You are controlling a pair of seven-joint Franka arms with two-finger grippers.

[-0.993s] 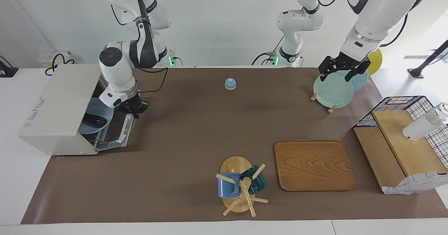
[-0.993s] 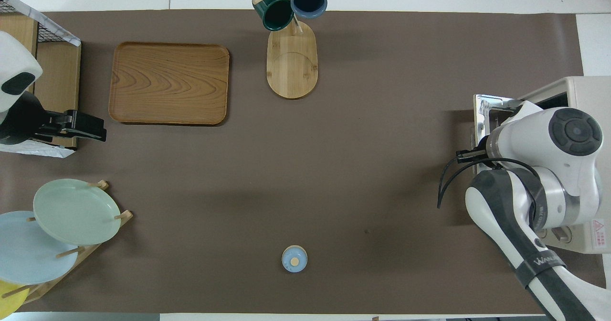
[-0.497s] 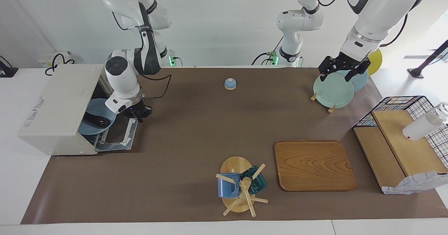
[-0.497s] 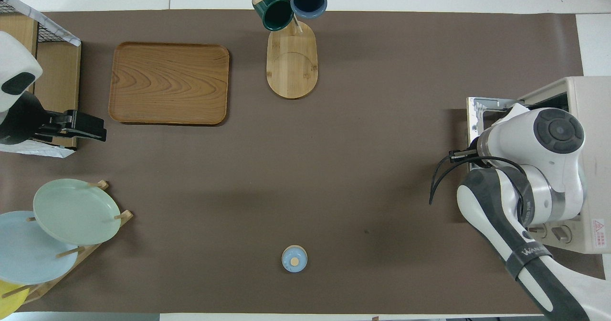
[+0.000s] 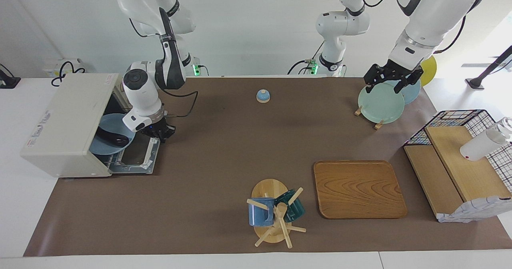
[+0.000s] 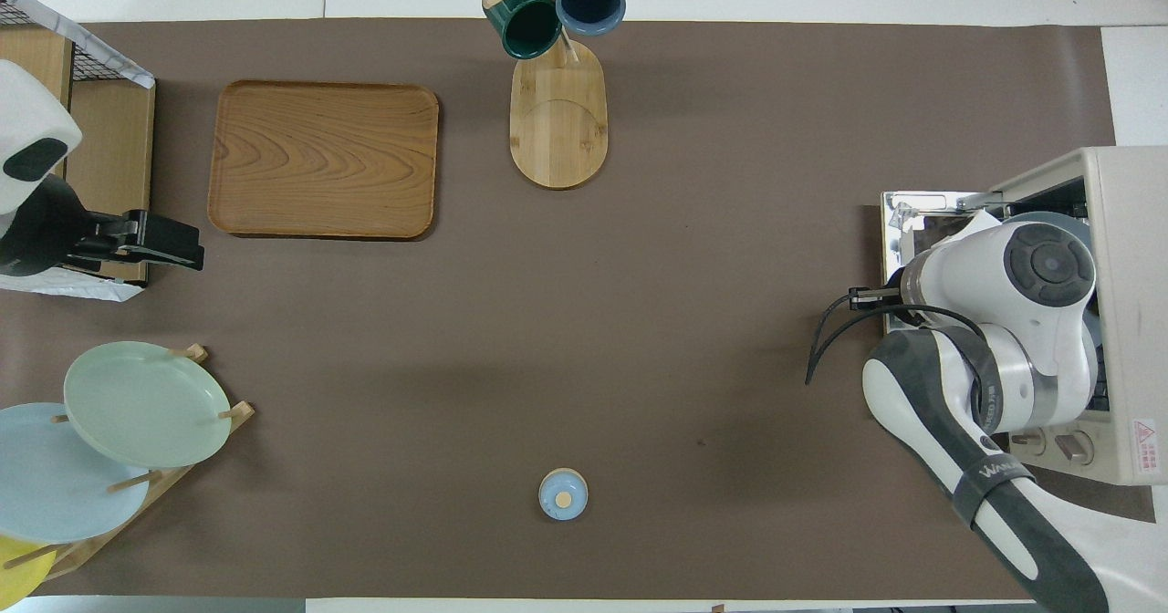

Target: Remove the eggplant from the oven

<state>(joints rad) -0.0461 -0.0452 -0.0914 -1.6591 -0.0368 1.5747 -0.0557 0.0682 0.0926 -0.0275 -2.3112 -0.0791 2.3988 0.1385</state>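
The cream-white oven (image 5: 64, 121) stands at the right arm's end of the table, its glass door (image 5: 136, 155) dropped almost flat. Inside it, the dark eggplant (image 5: 114, 138) lies on a blue plate (image 5: 102, 145). My right gripper (image 5: 159, 133) is shut on the end of the door's handle nearer the robots. In the overhead view the right arm covers the oven (image 6: 1127, 230) mouth and hides the eggplant. My left gripper (image 5: 393, 81) hangs open and waits between the plate rack and the wooden shelf.
A small blue bell (image 5: 263, 96) sits mid-table near the robots. A mug tree (image 5: 274, 213) and a wooden tray (image 5: 358, 189) lie toward the table's far edge. A plate rack and a wire-and-wood shelf (image 5: 460, 161) with a white bottle (image 5: 480, 145) fill the left arm's end.
The right gripper has swung outward and down with the oven door, which now lies nearly flat, showing more of the plate and eggplant. The left arm has not moved.
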